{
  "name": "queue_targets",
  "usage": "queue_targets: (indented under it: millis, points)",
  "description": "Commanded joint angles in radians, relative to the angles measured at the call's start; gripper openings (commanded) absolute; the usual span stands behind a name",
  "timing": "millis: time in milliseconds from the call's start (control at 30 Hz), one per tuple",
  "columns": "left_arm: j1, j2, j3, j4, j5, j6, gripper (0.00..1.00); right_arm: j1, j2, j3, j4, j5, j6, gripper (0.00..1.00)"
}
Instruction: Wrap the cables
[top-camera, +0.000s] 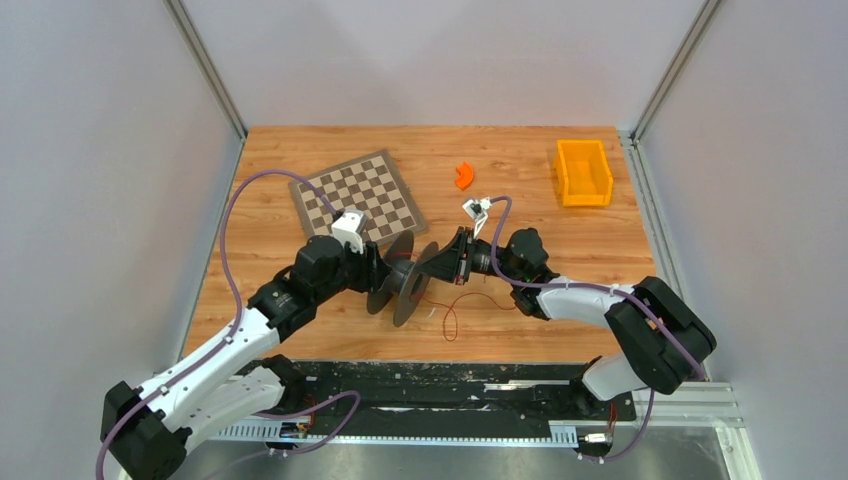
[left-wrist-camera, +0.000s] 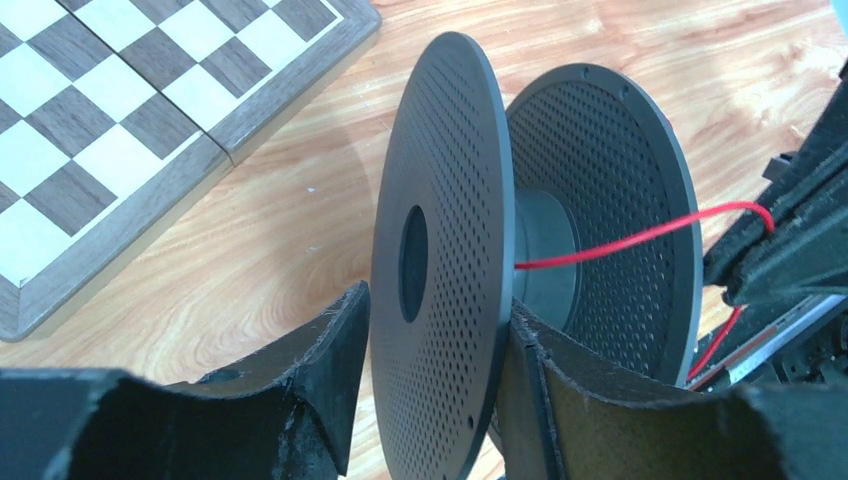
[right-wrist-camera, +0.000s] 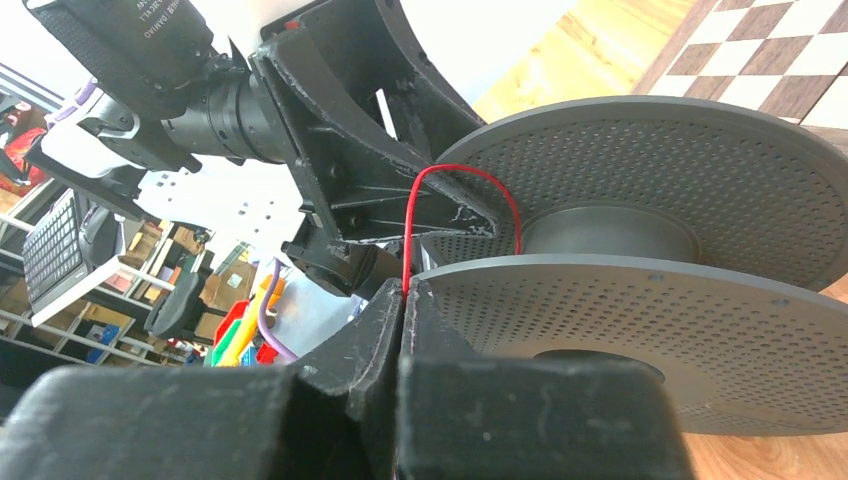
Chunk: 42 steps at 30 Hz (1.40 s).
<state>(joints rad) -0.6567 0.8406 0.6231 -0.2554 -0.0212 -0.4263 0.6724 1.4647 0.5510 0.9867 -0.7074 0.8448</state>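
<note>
A: Entry one, right gripper (right-wrist-camera: 404, 300). Condition of the fingers (right-wrist-camera: 350, 345)?
B: Pressed together, no gap showing. They pinch the red cable (right-wrist-camera: 470, 172) at their tips.

A: Run of the cable from that pinch?
B: It rises from the tips, arches over, and drops between the two flanges to the hub (right-wrist-camera: 610, 232) of the spool (right-wrist-camera: 700, 150). A single strand reaches the hub. In the top view the rest lies as a loose loop on the table (top-camera: 590, 240), just to the right of the spool, towards the near edge.

A: Entry two, left gripper (left-wrist-camera: 438, 305)?
B: Part open around the spool's near flange, one finger on each side, low on the disc.

A: Spool, description and position?
B: Black, with two round perforated flanges, a plain grey hub and a centre hole. It is on edge, flanges upright, between the two grippers, which face each other. Whether its lower rim touches the table, I cannot tell.

A: Other items on the table?
B: One chessboard (top-camera: 358, 200), brown and white squares, lying flat and askew, just behind the left gripper. One small orange curved piece (top-camera: 464, 175), beyond the right gripper and apart from it. One orange bin (top-camera: 583, 172), at the far right corner, well apart from the rest.
</note>
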Motion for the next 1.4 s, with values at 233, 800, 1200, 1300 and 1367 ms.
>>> queue_targets:
  millis: [233, 800, 1200, 1300, 1367]
  points:
    - [-0.001, 0.053, 0.01, 0.107, -0.09, -0.009, 0.47, 0.018, 0.01, -0.014, 0.092, 0.03, 0.02, 0.0]
    - [-0.014, 0.062, 0.028, 0.107, -0.102, 0.026, 0.33, 0.02, 0.012, -0.021, 0.077, 0.042, 0.004, 0.0]
    - [-0.015, 0.037, 0.035, 0.07, -0.116, 0.04, 0.24, 0.018, 0.009, -0.02, 0.053, 0.043, -0.01, 0.0]
    - [-0.017, 0.049, 0.04, 0.073, -0.103, 0.049, 0.2, 0.018, 0.013, -0.02, 0.054, 0.044, -0.011, 0.0]
    - [-0.019, 0.056, 0.044, 0.074, -0.096, 0.054, 0.15, 0.017, 0.015, -0.016, 0.054, 0.041, -0.008, 0.0]
